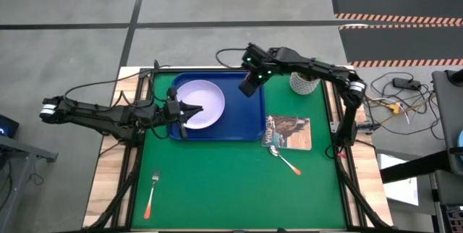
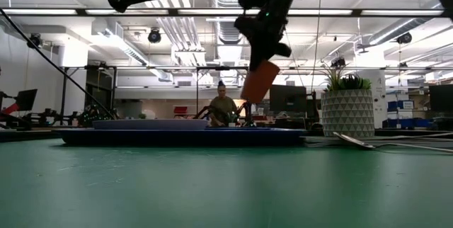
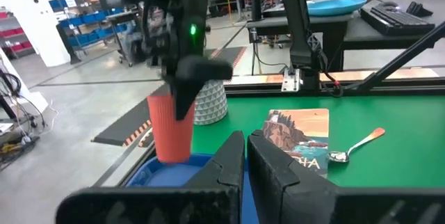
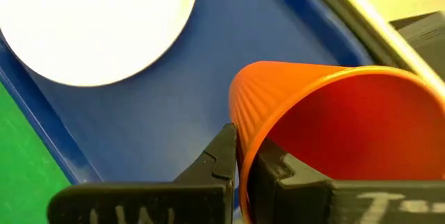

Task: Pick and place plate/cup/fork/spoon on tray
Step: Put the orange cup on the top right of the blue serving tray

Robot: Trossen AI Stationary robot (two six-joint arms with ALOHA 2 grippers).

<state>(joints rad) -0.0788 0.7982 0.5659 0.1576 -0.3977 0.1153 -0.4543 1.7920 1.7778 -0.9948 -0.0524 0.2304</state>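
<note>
The orange cup (image 2: 260, 81) hangs tilted in the air over the far right part of the blue tray (image 1: 246, 121), with my right gripper (image 2: 267, 44) shut on it. The pale plate (image 1: 202, 103) lies flat in the tray's left half. My left gripper (image 1: 189, 110) is shut and points level above the plate's left part, high over it in the low view, touching nothing. The fork (image 1: 152, 193) lies on the green mat near the front left. The spoon (image 1: 284, 159) lies on the mat in front of the booklet. My right gripper pinches the cup's wall at the rim (image 4: 245, 147), one finger (image 4: 278, 172) inside the cup and one finger (image 4: 219, 156) outside. The fingers slant down from the far right. The cup is lifted clear of the tray and hangs tilted below the fingers, bottom end lowest.
A printed booklet (image 1: 289, 132) lies on the mat just right of the tray's front corner. A white pot with a green plant (image 1: 304, 82) stands at the far right, close to my right arm. A person sits in the room beyond the table (image 2: 223, 107).
</note>
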